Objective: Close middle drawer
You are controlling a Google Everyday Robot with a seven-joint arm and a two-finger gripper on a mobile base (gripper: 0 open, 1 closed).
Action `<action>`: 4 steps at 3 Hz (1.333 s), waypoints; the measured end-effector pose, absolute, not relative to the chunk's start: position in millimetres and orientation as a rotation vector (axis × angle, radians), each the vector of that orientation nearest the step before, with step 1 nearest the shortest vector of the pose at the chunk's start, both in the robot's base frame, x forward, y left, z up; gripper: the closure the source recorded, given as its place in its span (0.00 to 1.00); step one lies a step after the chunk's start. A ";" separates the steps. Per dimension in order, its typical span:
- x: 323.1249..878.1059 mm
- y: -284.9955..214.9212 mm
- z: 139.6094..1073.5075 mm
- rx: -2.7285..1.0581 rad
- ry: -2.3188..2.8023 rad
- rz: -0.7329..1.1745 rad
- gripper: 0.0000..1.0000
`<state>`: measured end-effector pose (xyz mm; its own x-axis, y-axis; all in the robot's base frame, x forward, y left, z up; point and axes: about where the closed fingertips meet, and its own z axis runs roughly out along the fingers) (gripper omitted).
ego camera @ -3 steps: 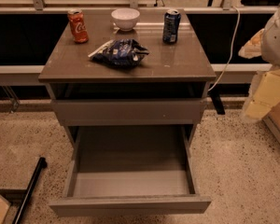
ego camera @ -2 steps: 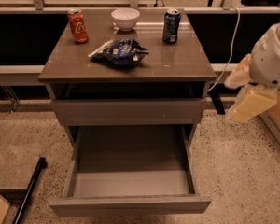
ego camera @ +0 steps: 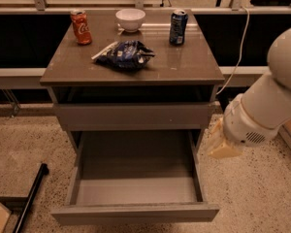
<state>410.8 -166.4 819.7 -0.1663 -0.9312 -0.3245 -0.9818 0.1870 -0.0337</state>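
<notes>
You see the middle drawer [ego camera: 136, 213] pulled far out from the cabinet [ego camera: 194, 64], its grey inside showing. The gripper [ego camera: 223, 148] hangs just beside the drawer's right wall, above the floor [ego camera: 262, 198]; its state: cannot tell.

Nothing legible on red can [ego camera: 81, 27], blue can [ego camera: 178, 27], bag [ego camera: 125, 55]; pincer [ego camera: 222, 148] beside middle drawer [ego camera: 136, 212].

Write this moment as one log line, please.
task: close middle drawer | middle drawer: pulled out, empty | hand: beside drawer's right side | push: not yet done
</notes>
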 end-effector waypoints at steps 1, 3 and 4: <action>407.3 -165.7 811.7 -1.833 2.201 0.276 1.00; 404.8 -153.3 794.6 -1.878 2.186 0.326 1.00; 398.7 -140.4 740.7 -1.921 2.142 0.445 1.00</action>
